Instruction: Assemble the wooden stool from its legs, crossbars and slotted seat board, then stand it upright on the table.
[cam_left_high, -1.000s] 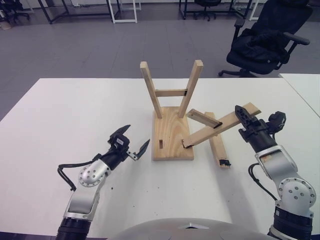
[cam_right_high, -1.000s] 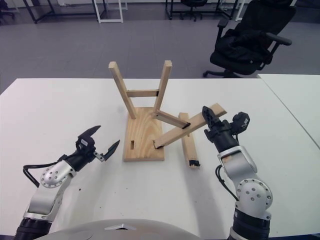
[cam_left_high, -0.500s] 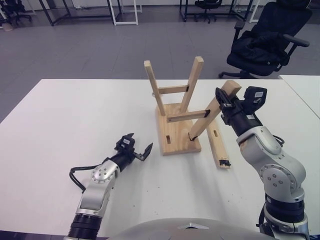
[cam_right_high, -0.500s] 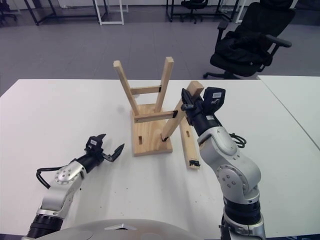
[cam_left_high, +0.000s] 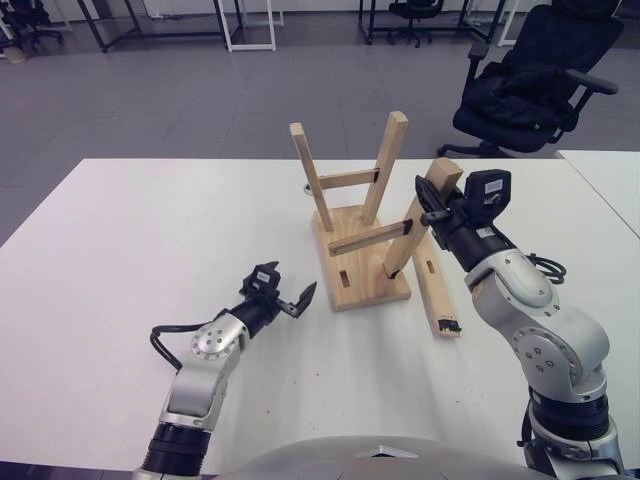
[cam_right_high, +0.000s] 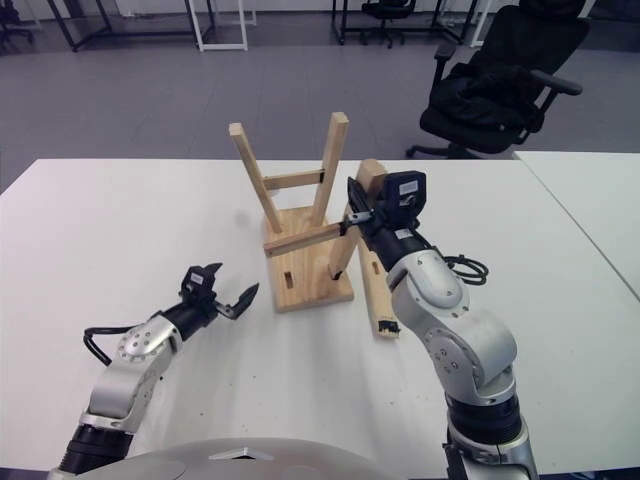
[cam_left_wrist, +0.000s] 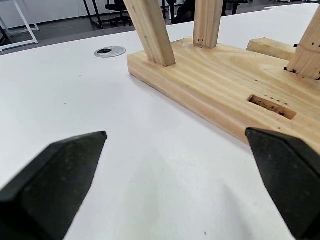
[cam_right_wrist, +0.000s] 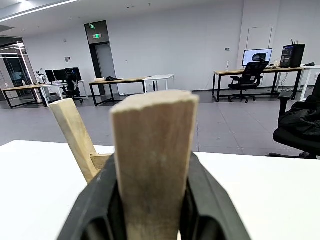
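Stool: partly built and upside down, about midway between the table's left and right edges and nearer its far edge.
Seat board (cam_left_high: 370, 283): lay flat on the white table (cam_left_high: 150, 230), with an open slot (cam_left_wrist: 271, 106) on the side facing the near edge.
Fitted legs: a left leg (cam_left_high: 307, 175) and a right leg (cam_left_high: 385, 165) stood up from the far part of the board, leaning slightly apart and joined by a crossbar (cam_left_high: 348, 179).
Held leg (cam_left_high: 405, 240): tilted, upper end toward the right edge, lower end touching the board near its right side. Whether it sat in a slot could not be told. A second crossbar (cam_left_high: 362, 237) ran from it to the left, over the board.
Right gripper (cam_left_high: 430, 200): clamped around the held leg near its upper end, a black finger (cam_right_wrist: 95, 210) pressed to each face of the wood.
Loose leg (cam_left_high: 437, 295): lay flat on the table just beside the board's right edge, pointing from the far edge toward the near edge.
Left gripper (cam_left_high: 292, 280): hovered low over the table near the board's near-left corner, fingers (cam_left_wrist: 50, 175) spread wide, grasping nothing and clear of the board.
Office chair (cam_left_high: 530, 80): stood on the floor beyond the far right corner.
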